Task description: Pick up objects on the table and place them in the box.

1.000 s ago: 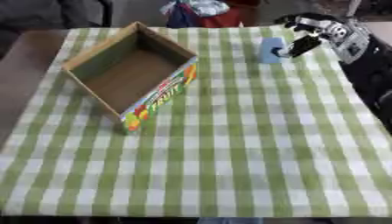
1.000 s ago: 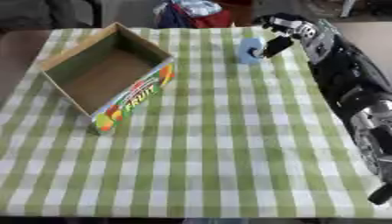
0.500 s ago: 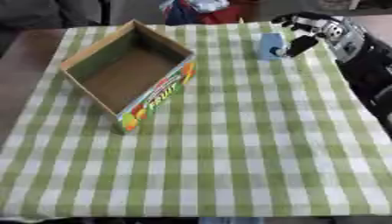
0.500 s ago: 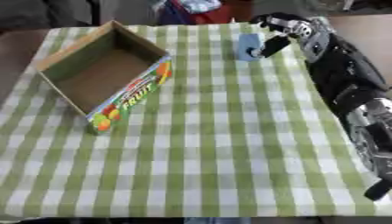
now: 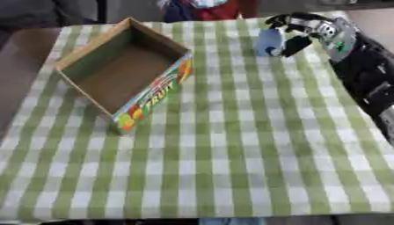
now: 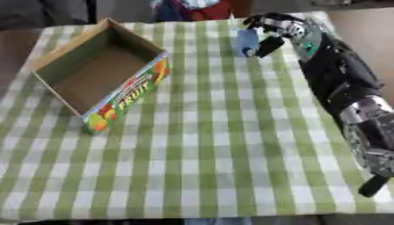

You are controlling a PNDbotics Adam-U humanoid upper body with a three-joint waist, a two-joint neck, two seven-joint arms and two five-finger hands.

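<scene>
The robot's right hand (image 6: 286, 27) is mostly black, with a pale silver-grey plate across its back that carries a small green mark. Its fingers (image 6: 268, 44) are black, slim and segmented. Behind the hand, the right arm (image 6: 338, 79) is a bulky black shell, broad through the forearm, with a matte finish. Nearer in the scene the arm changes to a shiny silver section (image 6: 373, 127), rounded like a joint housing, with darker bands across it. A short black rounded piece (image 6: 372, 186) projects from the arm's nearest end.
</scene>
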